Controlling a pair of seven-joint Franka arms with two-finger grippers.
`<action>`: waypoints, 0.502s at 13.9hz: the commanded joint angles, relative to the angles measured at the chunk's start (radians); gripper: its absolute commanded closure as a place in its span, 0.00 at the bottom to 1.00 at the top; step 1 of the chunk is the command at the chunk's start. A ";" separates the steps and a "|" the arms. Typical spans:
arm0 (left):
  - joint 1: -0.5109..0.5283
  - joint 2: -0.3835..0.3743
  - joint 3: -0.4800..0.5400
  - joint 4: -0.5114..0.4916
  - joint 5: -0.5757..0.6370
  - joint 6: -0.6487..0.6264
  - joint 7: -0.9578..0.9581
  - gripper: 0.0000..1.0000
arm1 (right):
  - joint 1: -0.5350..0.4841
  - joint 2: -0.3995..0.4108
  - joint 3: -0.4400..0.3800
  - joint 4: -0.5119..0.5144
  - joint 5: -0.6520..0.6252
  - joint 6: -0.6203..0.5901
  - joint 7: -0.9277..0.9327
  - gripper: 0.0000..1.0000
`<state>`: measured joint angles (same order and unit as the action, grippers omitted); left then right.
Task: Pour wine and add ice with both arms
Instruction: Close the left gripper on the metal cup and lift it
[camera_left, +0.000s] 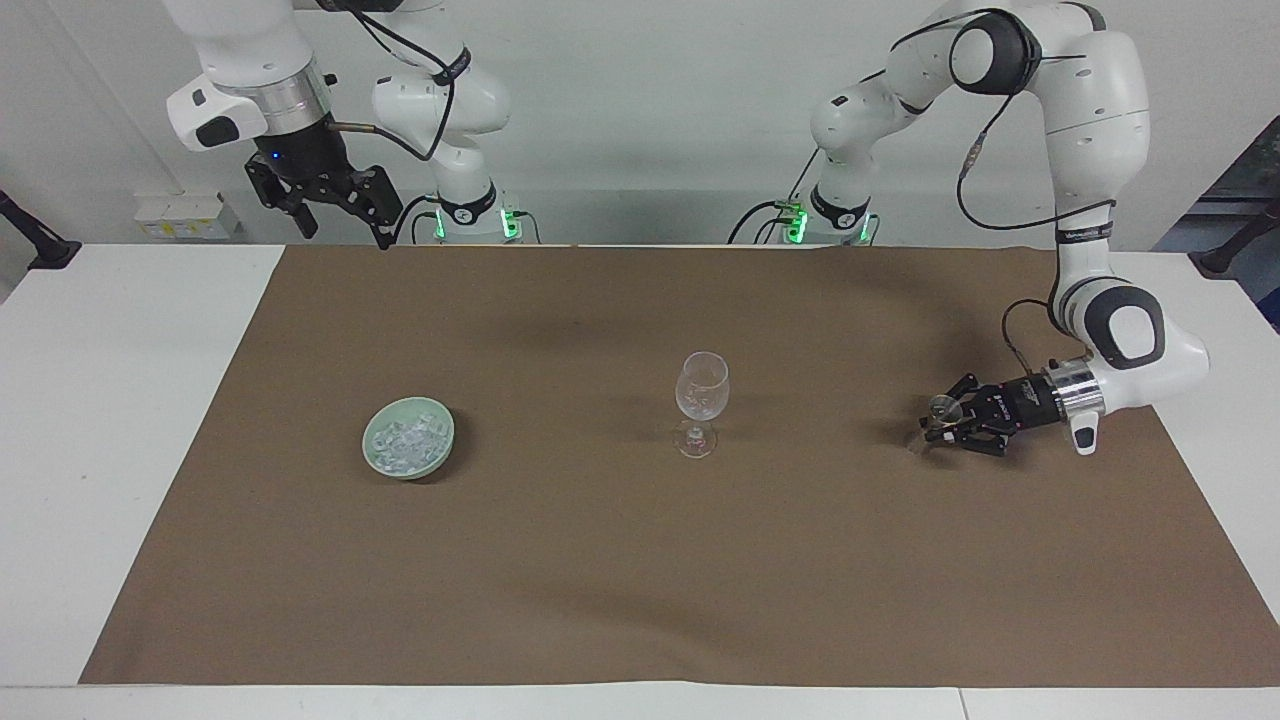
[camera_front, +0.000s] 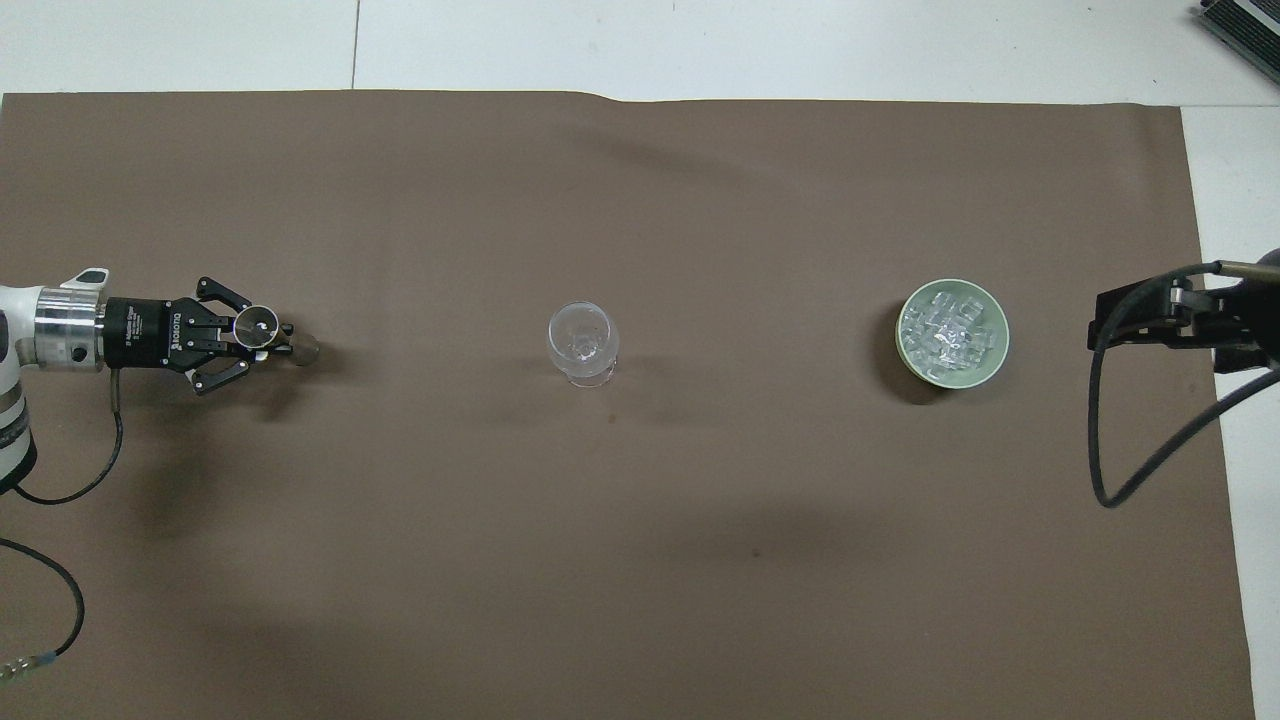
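The left claw (camera_left: 938, 425) was clamped side-on around a small clear glass vessel (camera_front: 258, 326) standing on the brown mat (camera_left: 640, 560) at the left arm's end of the bench, a grip apparently chosen so it could be lifted and tipped. The stemmed glass (camera_left: 701, 392) was stood upright mid-mat, within both arms' reach. The ice (camera_front: 950, 333) was heaped in a green bowl (camera_left: 375, 455) toward the right arm's end, where the right claw (camera_left: 335, 210) was held raised with its fingers apart, waiting.

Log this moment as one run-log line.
left tool: shut on small glass cup | right tool: open, waiting raised | wine glass: upright, mid-cloth | ice: in green bowl
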<state>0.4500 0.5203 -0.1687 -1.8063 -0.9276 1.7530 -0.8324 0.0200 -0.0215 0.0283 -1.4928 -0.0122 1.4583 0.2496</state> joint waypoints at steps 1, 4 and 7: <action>0.003 -0.019 0.008 -0.024 -0.019 -0.016 0.016 1.00 | -0.011 -0.017 -0.002 -0.026 0.029 0.022 -0.016 0.00; 0.010 -0.019 0.006 -0.022 -0.036 -0.029 0.016 1.00 | -0.011 -0.017 -0.001 -0.024 0.029 0.022 -0.018 0.00; 0.015 -0.025 0.008 -0.008 -0.062 -0.064 0.016 1.00 | -0.011 -0.017 -0.002 -0.024 0.029 0.022 -0.016 0.00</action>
<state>0.4553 0.5198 -0.1661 -1.8056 -0.9600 1.7249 -0.8291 0.0200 -0.0215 0.0283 -1.4929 -0.0122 1.4583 0.2496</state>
